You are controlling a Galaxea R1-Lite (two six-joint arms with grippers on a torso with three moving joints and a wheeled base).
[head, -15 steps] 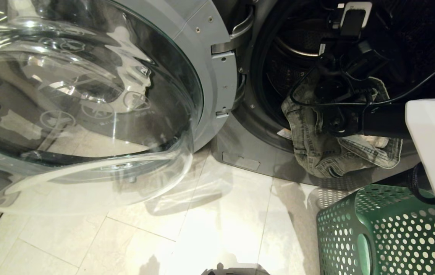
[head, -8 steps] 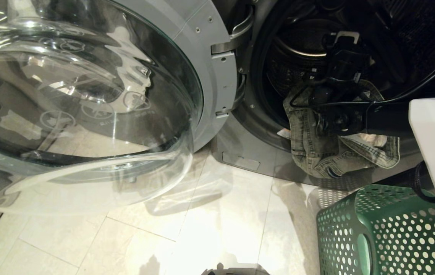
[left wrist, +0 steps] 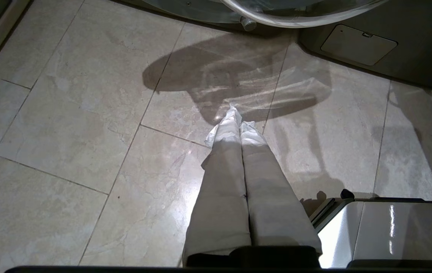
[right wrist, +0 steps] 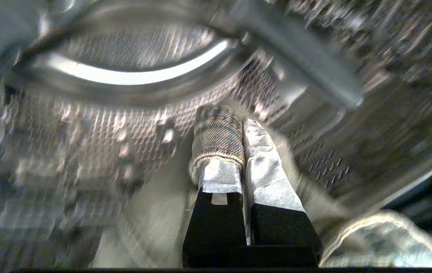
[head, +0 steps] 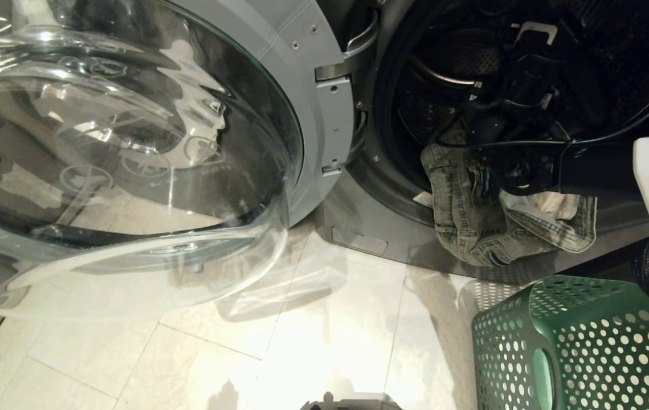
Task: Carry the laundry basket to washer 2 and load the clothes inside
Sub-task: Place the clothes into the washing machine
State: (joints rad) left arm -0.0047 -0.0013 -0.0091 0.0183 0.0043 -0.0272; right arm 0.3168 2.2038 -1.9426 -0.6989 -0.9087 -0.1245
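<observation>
Draped over washer 2 [head: 392,188] doorway beneath right gripper [right wrist: 243,125], clamped on a fold of the clothes [head: 489,222]: pale grey-green, pale-lined, crumpled.

The clothes [head: 489,222] draped over washer 2's [head: 370,228] door opening (basket [head: 575,347] on floor just before it)
</observation>
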